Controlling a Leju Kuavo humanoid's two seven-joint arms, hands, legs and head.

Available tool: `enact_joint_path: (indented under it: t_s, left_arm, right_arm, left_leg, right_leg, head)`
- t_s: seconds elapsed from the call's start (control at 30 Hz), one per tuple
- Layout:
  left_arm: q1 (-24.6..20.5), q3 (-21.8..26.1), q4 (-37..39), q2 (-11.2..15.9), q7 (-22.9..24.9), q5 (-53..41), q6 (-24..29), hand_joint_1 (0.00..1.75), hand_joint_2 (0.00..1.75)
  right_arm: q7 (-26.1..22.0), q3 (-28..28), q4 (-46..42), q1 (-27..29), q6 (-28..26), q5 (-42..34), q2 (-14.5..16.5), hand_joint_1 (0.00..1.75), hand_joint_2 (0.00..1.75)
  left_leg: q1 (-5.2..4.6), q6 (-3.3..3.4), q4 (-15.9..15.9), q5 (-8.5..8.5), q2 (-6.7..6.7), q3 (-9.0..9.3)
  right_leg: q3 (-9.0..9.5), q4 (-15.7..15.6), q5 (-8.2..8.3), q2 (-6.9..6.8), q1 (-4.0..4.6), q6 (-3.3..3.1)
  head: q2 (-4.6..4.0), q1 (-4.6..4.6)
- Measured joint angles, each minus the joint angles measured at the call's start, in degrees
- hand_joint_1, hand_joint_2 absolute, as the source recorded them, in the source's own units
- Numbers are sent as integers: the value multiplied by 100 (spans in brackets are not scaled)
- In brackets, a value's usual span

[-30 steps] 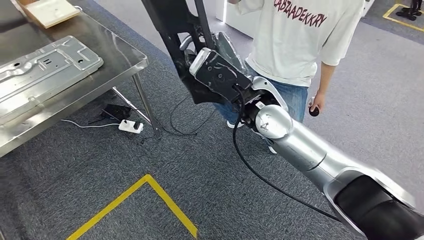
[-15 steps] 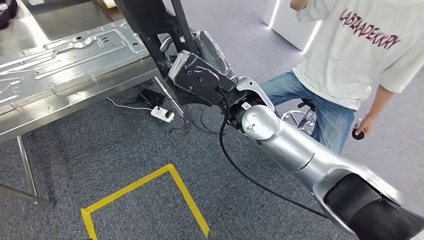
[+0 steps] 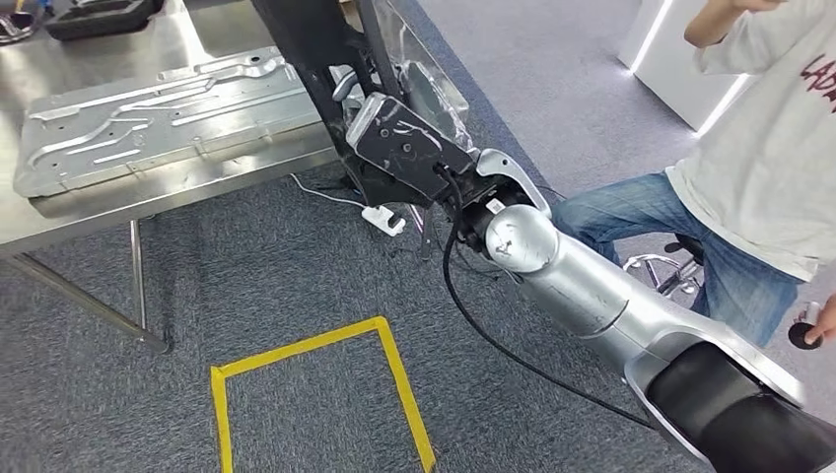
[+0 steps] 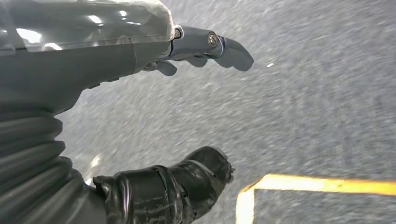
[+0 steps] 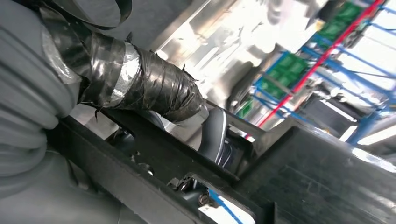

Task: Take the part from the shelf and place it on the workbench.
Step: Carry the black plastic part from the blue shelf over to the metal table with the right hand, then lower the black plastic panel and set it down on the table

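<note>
Workbench [image 3: 59, 222], steel top, upper left of the head view; a pressed metal panel [image 3: 158, 118] lies flat along its near edge, a dark tray [image 3: 99, 15] at the far edge. Yellow tape [image 3: 296, 374] marks the grey carpet below. Left hand [image 4: 187, 107] hangs over the carpet, holding nothing, thumb and fingers apart. At centre, the right hand [image 3: 365, 108] grips a long black part [image 3: 311, 59], upright, beside the workbench's right end; thumb [image 5: 140, 84] wrapped over the part's edge. A white power strip [image 3: 383, 219] lies on the floor. A seated person [image 3: 749, 177] at right.
</note>
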Motion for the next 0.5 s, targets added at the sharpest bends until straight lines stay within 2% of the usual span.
enact_joint_path:
  t_s: [0.03,0.07,0.1,0.13,0.17,0.23,0.3,0.33,0.4,0.47,0.5]
  left_arm:
    - [-6,-1,31,-2,-29,25,-1,0,175]
    - [-18,-1,61,-1,-84,62,-4,0,175]
    - [-27,-1,92,5,-167,109,-10,0,175]
    - [-31,-1,128,19,-267,160,-23,0,175]
    - [-34,-1,164,37,-358,207,-43,0,175]
    - [-35,-1,231,78,-469,256,-106,0,175]
    - [-36,-1,288,102,-498,272,-184,0,175]
    - [-32,-1,312,108,-502,277,-213,0,175]
    - [-22,-1,350,123,-502,284,-256,0,175]
    - [-20,-1,388,132,-503,294,-367,0,175]
    - [-29,0,405,136,-513,303,-477,0,175]
  right_arm:
    - [-3,0,-1,2,-4,-6,-10,175,175]
    - [-9,0,2,7,-3,-11,-25,175,175]
    - [-15,0,10,19,3,-15,-38,175,175]
    - [-20,0,23,32,12,-19,-50,175,175]
    - [-25,0,39,41,21,-22,-63,175,175]
    - [-41,0,69,42,34,-34,-87,175,175]
    - [-60,-2,93,28,39,-58,-111,175,175]
    - [-64,-3,105,23,43,-72,-119,175,175]
    - [-55,-4,128,19,50,-88,-128,175,175]
    - [20,-4,145,8,43,-64,-139,175,175]
    - [104,-4,152,-7,30,10,-155,175,175]
  left_leg:
    - [-8,-16,310,-157,228,-143]
    - [-1,-35,671,-309,362,-312]
    - [10,-56,975,-403,428,-461]
    - [21,-75,1113,-402,464,-533]
    - [34,-93,1045,-308,491,-501]
    - [57,-118,383,11,560,-158]
    - [35,-94,-205,154,625,178]
    - [21,-66,-319,145,638,242]
    - [6,12,-324,125,607,257]
    - [14,79,-341,123,582,274]
    - [22,115,-351,127,575,284]
  right_leg:
    - [23,-18,2,-81,14,-14]
    - [34,-21,-4,-170,22,-25]
    - [40,-15,-15,-261,26,-33]
    - [44,-7,-30,-351,26,-33]
    - [49,3,-45,-422,22,-24]
    - [65,34,-90,-529,10,25]
    - [56,82,-135,-597,29,88]
    - [52,96,-149,-627,43,114]
    - [62,97,-164,-659,54,159]
    - [12,233,-277,-538,27,216]
    - [-94,457,-409,-428,13,239]
  head:
    - [0,-12]
    - [0,-26]
    - [0,-26]
    - [0,-27]
    - [0,-28]
    - [0,-26]
    - [0,-31]
    - [0,-29]
    - [0,-25]
    - [0,-20]
    - [0,-13]
